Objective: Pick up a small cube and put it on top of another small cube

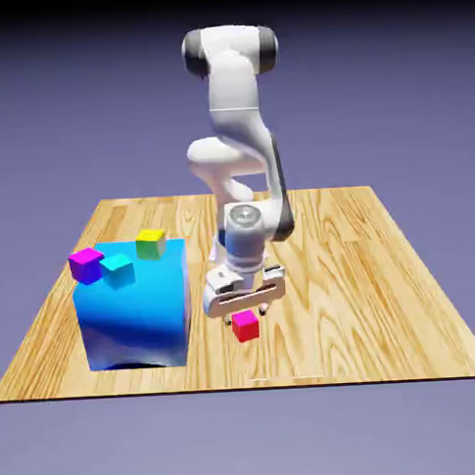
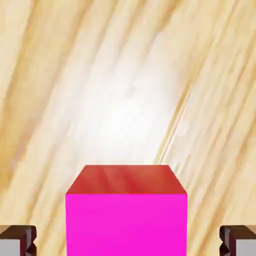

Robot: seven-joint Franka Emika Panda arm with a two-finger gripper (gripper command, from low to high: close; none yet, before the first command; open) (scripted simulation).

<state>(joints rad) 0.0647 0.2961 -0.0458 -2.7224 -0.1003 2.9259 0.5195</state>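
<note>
Hand view: small cube (image 2: 126,220) seemingly bottom-cropped.

— What sort of place is this?
— A rendered test scene, not a real room. A wood-grain table (image 1: 381,273) floats before a plain blue-violet backdrop, with no walls or furniture.
— What else shows it?
— A white robot arm (image 1: 236,104) and flat-coloured blocks, like the big blue block (image 1: 133,316), all computer-drawn.
</note>
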